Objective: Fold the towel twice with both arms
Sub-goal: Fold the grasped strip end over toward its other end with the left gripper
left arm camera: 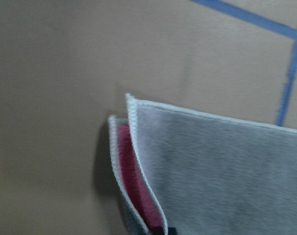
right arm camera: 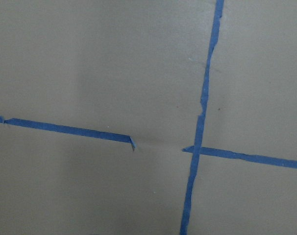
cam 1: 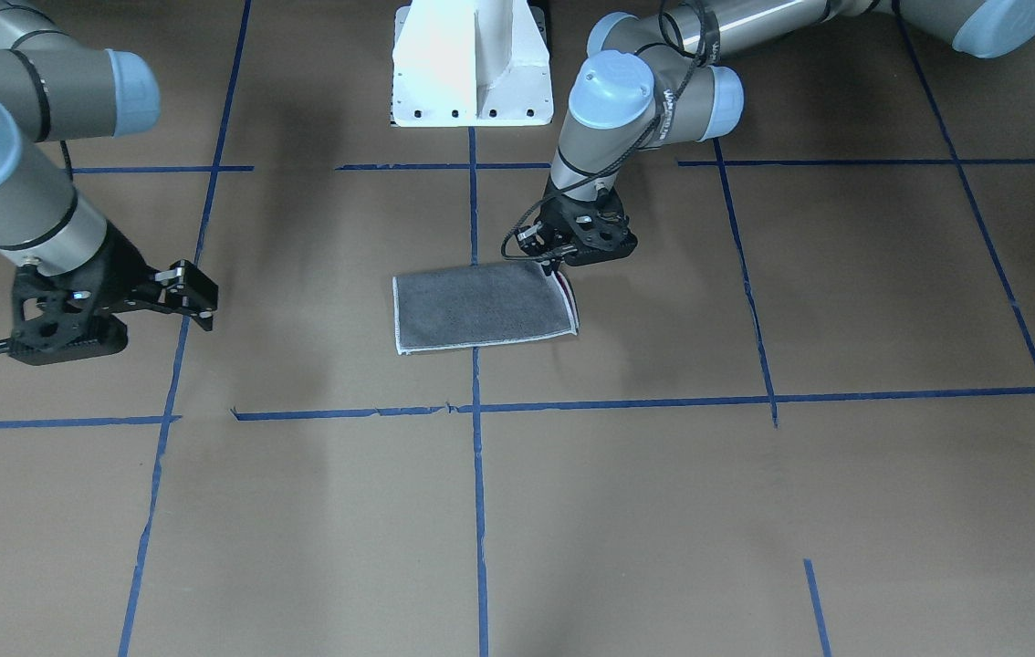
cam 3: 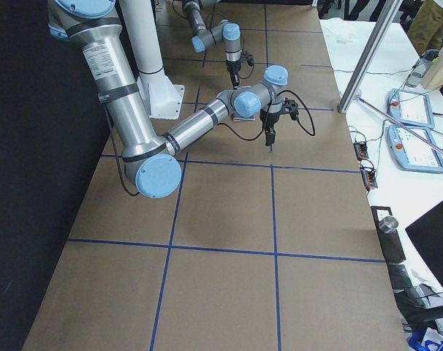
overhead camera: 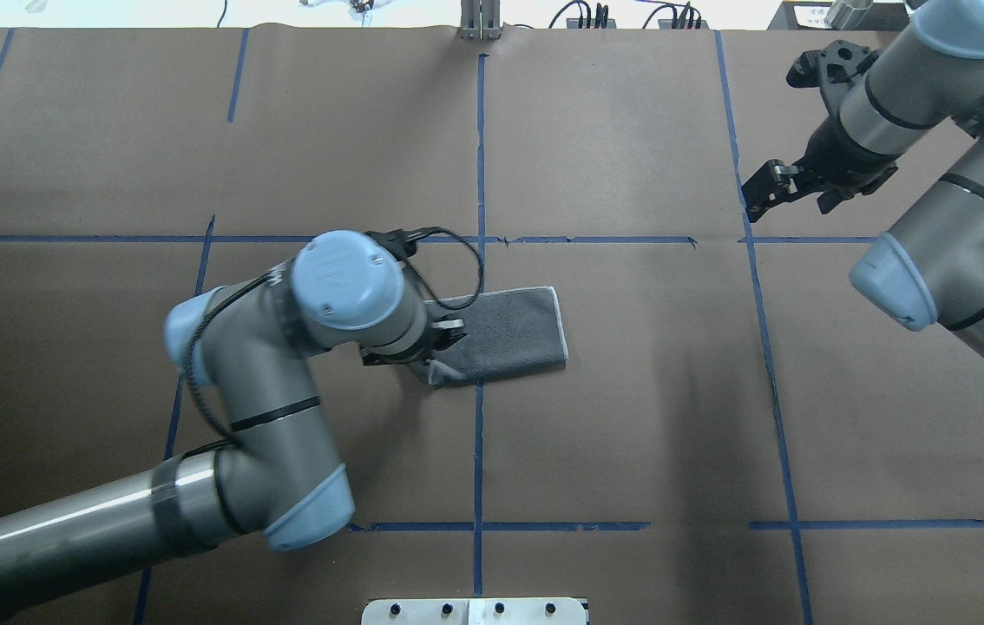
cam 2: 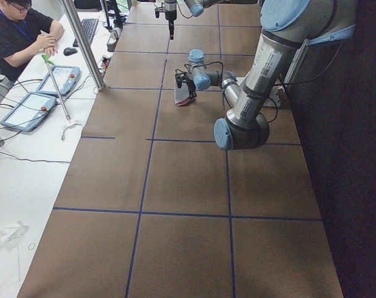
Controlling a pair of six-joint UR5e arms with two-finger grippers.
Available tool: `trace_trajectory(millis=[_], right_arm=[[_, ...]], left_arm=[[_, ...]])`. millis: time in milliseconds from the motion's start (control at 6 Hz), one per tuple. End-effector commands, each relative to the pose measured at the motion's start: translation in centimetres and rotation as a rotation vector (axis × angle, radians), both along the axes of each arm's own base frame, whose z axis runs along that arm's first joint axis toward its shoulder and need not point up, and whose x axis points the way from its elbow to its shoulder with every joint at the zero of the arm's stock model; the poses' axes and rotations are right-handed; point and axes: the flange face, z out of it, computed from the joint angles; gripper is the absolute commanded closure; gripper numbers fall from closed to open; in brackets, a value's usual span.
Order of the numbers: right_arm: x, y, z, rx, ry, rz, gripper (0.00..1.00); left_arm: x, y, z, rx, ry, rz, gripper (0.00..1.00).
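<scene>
Towel [cam 1: 481, 310] lies flat mid-table [cam 1: 663, 511], across the centre tape line [cam 1: 475, 228]. It's a rectangle, grey face up w/ whitish stitched edge all round. Wrist view shows two layers at the end w/ pink between them, so fold 1 looks done. Fold 2 is the step in hand.

L gripper [cam 1: 561, 266] is down at one short end of the towel, at the corner nearer the robot base. Its fingers look pinched on that edge: the layers run right into the black tips at the bottom of the wrist view, and the end sits slightly lifted off the table. Can't tell if both layers are in the pinch or only the top one.

R gripper [cam 1: 196, 297] is well apart from the towel, off to the side over bare table. Fingers look parted, nothing in them. Its wrist cam sees only table + tape.

Next, my read: lift the pinched end, carry it over to the far short end and lay it edge-on-edge, giving approx. a square. That calls for a low arc so the layers don't peel apart. The unheld corner of that end may sag or lag. R arm prob. stays clear, with L lifting and folding the end alone.
</scene>
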Motion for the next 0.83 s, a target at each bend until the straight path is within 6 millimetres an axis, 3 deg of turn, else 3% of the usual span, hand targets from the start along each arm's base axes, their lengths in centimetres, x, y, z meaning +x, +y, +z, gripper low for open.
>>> trace_trajectory(millis=[0,167,333,667], right_arm=[[1.7,0.0,1.9,0.025,0.019,-0.026,0.00],[1.9,0.1,2.3,0.022,0.021,-0.026,0.00],[1.8,0.1,2.3,0.022,0.021,-0.028,0.00],[1.8,0.1,2.4,0.020,0.023,-0.028,0.00]], left_arm=[[5.5,-2.8,-6.7,0.002,-0.045,-0.029,1.00],[8.7,-3.8,-9.4,0.002,-0.072,-0.035,1.00],[10.7,-3.5,-11.8,0.001,-0.080,-0.039,1.00],[13.1,-3.6,-14.3,0.001,-0.101,-0.035,1.00]])
